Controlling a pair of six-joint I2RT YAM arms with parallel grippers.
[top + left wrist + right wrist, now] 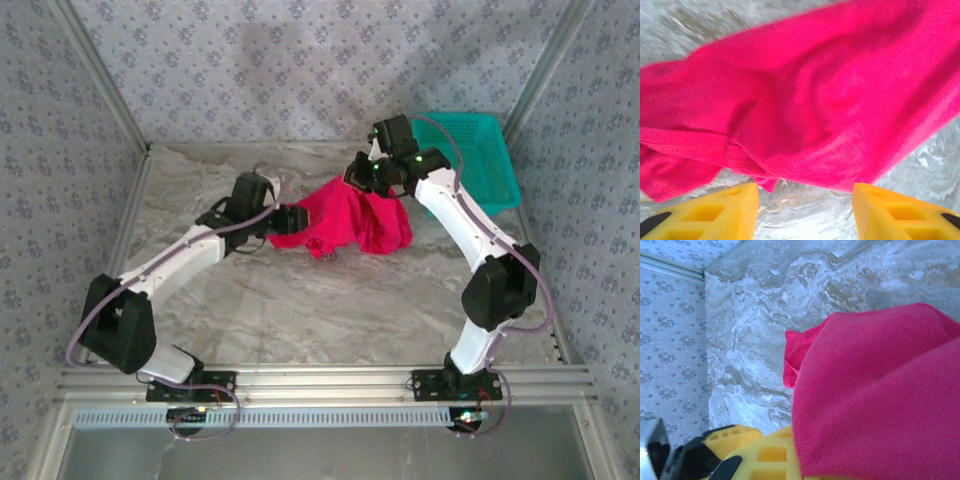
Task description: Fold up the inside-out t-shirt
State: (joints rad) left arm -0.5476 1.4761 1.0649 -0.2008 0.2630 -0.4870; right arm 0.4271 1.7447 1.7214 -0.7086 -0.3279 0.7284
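The inside-out t-shirt (350, 222) is a bunched red cloth at the middle of the marble table, pulled up into a peak at its far side. My right gripper (364, 180) is shut on that raised top edge. In the right wrist view the t-shirt (880, 400) drapes over the yellow fingers (765, 455) and hides their tips. My left gripper (287, 222) sits at the shirt's left edge. In the left wrist view it (804, 189) is open, with bare table between the fingers (725, 212). The shirt (805, 105) hangs just ahead of them, untouched.
A teal mesh basket (482, 152) stands at the back right corner, just behind the right arm. Patterned walls with metal frame posts close in the table (300, 310) on three sides. Bare marble lies in front of the shirt.
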